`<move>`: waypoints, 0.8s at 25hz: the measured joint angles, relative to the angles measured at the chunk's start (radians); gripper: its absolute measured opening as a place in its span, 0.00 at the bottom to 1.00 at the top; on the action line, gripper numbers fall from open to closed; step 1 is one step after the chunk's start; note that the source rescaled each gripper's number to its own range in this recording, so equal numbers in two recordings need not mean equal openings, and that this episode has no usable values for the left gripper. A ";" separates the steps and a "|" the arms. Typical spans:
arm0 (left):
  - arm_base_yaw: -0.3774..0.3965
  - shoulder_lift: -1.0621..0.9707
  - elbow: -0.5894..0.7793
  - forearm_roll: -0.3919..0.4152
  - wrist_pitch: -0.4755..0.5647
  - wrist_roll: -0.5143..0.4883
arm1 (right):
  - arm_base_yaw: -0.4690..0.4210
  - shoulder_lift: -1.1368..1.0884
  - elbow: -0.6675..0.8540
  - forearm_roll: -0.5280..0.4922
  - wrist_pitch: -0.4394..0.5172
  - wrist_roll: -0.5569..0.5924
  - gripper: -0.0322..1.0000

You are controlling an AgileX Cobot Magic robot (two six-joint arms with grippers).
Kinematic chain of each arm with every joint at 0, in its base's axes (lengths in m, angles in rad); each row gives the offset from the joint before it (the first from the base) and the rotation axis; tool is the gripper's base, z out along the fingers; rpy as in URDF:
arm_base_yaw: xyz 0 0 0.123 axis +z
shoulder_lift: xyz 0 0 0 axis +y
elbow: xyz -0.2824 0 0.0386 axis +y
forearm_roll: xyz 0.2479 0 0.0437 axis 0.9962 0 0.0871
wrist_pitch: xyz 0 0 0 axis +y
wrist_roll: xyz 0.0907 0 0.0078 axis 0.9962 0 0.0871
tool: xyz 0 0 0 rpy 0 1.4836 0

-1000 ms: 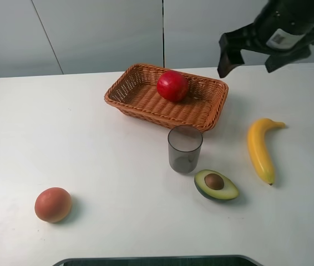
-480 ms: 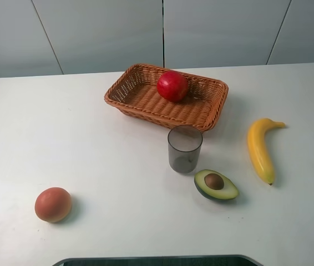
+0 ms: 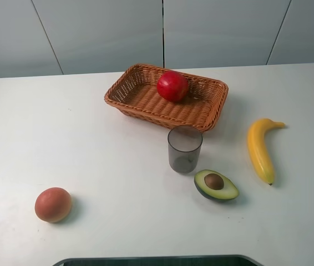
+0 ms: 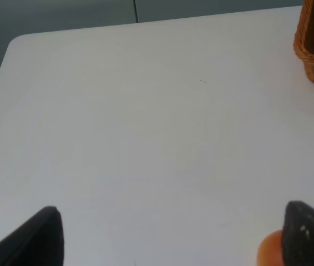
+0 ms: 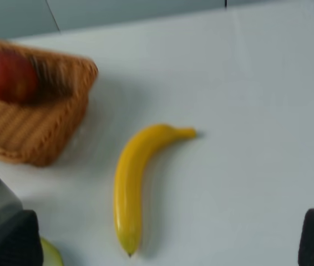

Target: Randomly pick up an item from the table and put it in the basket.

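The red apple (image 3: 172, 85) lies inside the orange-brown wicker basket (image 3: 140, 100) at the back middle of the white table (image 3: 90, 144). It also shows, blurred, in the right wrist view (image 5: 7, 76), in the basket (image 5: 40, 138). Neither arm shows in the exterior high view. My left gripper (image 4: 171, 238) is open and empty over the table's left part; only its dark fingertips (image 4: 40, 238) show. My right gripper (image 5: 168, 244) is open and empty above the table's right side, near the banana.
A grey translucent cup (image 3: 184, 148) stands in front of the basket. A halved avocado (image 3: 216, 184) lies to its right and a yellow banana (image 3: 259, 148) further right. An orange-pink round fruit (image 3: 52, 204) sits at the front left, with its edge in the left wrist view (image 4: 269, 252).
My right arm has drawn back from above the basket's right end and left the exterior high view. The apple stays in the basket. Nothing else has moved.
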State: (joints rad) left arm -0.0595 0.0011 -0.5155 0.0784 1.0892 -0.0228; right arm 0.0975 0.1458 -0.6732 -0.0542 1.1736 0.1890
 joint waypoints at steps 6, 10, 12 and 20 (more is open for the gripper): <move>0.000 0.000 0.000 0.000 0.000 0.000 | -0.002 -0.130 0.000 0.018 0.004 -0.071 1.00; 0.000 0.000 0.000 0.000 0.000 0.000 | -0.006 -0.143 0.021 0.021 0.004 -0.104 1.00; 0.000 0.000 0.000 0.000 0.000 0.000 | -0.006 -0.143 0.053 0.023 0.004 -0.125 1.00; 0.000 0.000 0.000 0.000 0.000 0.000 | -0.006 -0.143 0.162 0.062 -0.065 -0.172 1.00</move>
State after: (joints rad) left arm -0.0595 0.0011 -0.5155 0.0784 1.0892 -0.0228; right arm 0.0917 0.0025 -0.5114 0.0082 1.1082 0.0166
